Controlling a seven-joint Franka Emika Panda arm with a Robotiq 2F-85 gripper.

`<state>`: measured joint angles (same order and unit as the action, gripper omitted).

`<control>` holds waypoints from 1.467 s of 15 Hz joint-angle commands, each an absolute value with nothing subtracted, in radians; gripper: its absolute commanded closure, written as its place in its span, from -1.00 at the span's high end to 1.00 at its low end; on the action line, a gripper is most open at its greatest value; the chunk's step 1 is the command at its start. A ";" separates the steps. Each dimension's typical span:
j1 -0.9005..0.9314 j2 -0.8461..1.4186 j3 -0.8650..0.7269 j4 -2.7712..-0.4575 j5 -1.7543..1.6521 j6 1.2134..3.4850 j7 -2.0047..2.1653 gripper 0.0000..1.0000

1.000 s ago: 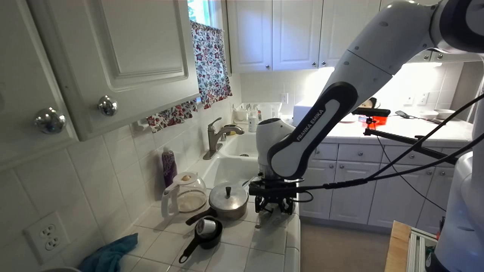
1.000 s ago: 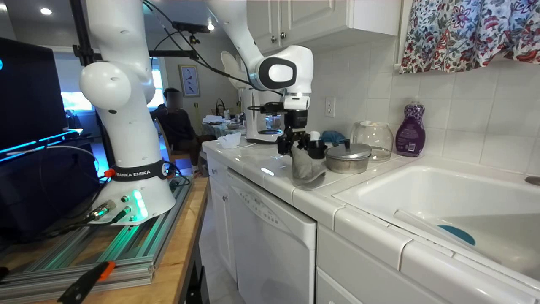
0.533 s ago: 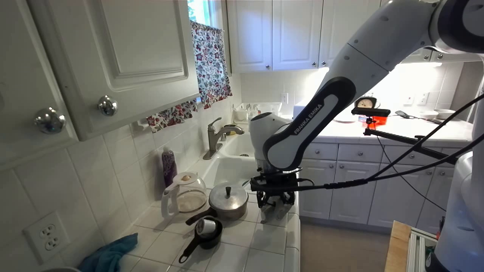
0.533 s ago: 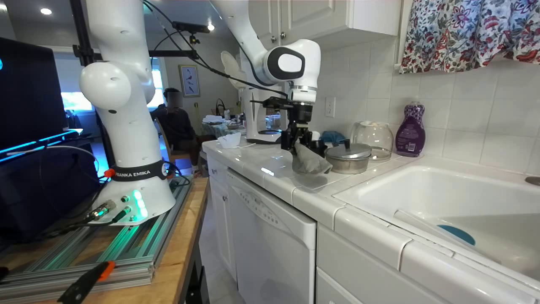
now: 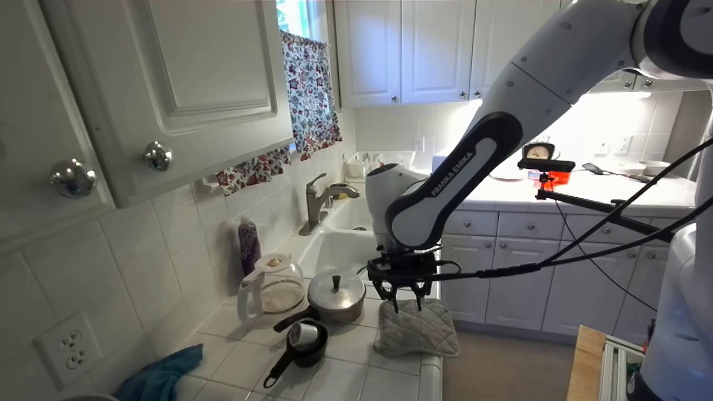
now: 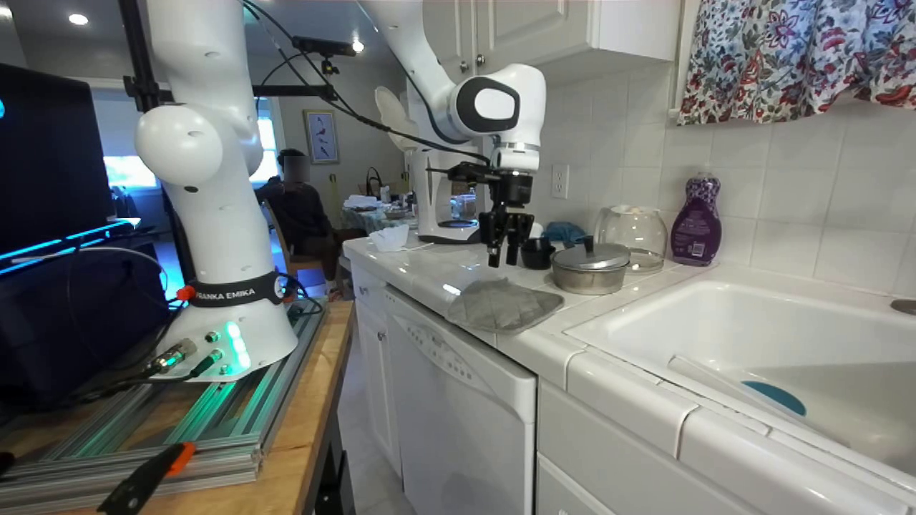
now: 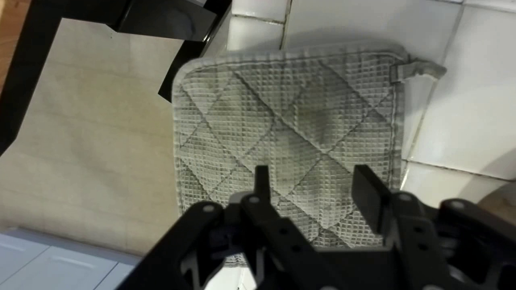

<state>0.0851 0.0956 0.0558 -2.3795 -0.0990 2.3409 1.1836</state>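
Grey potholder (image 7: 282, 133) fallen flat onto counter (image 7: 471, 100), its lower edge partly hidden in wrist view, gripper (image 7: 309, 171) spread apart above

One pot holder (image 7: 282, 133), one blue cloth (image 5: 159, 376) are lying on counter (image 5: 340, 381); one lidded saucepan (image 5: 337, 298), one black pan (image 5: 313, 358), one purple bottle (image 6: 696, 222), one glass carafe (image 5: 282, 294) are standing there.

Pot holder (image 7: 288, 137), grey, quilted, one piece.
Roughly square, corners rounded; waffle-textured cloth, diamond stitching, bound edge, cloth loop (image 7: 421, 69) at one corner. A darker brownish patch marks the upper face. Lies spread out, slightly uneven, on the white tiled counter (image 5: 390, 384), loop side inward, the opposite side jutting past the front edge.
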 commanded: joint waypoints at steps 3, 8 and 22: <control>0.107 0.088 0.059 -2.383 -0.114 2.332 1.199 0.02; 0.111 0.068 0.053 -2.453 -0.142 2.402 1.209 -0.35; 0.167 0.181 0.037 -2.516 -0.177 2.705 1.276 -1.00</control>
